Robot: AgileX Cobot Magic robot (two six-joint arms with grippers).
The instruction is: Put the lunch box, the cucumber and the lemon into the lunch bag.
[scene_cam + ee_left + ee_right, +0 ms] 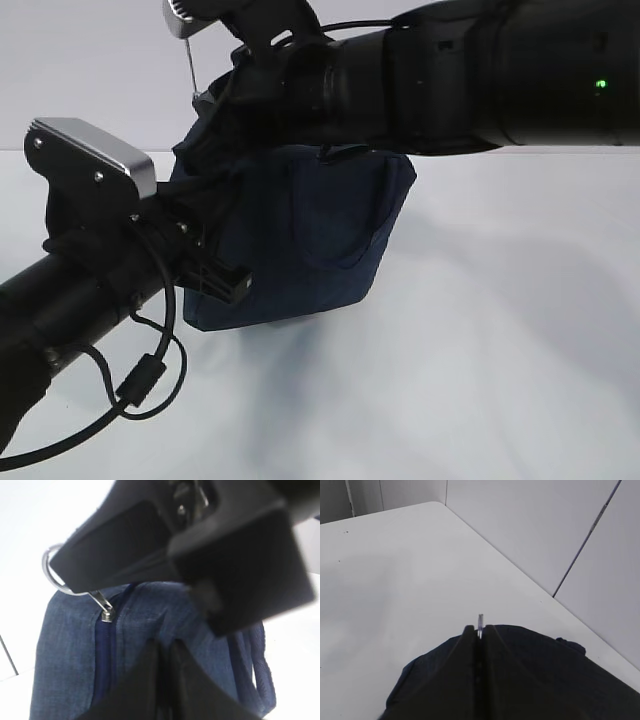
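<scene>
The dark navy lunch bag [320,240] stands on the white table, its zipper slider [106,614] near the top of a side seam. My right gripper [200,12] reaches across from the upper right and is shut on the zipper's metal ring pull [50,570]. In the right wrist view a thin sliver of that metal [480,621] pokes out between the closed fingertips. My left gripper [165,647] is shut, pinching the bag's fabric on its left side [235,283]. The lunch box, the cucumber and the lemon are out of view.
The white table [500,380] stretches to the right and front of the bag. Its far edge and rounded corner [440,504] meet pale wall panels. A black cable loop [150,380] hangs under my left arm. The bag's loop handles [260,670] hang on its right side.
</scene>
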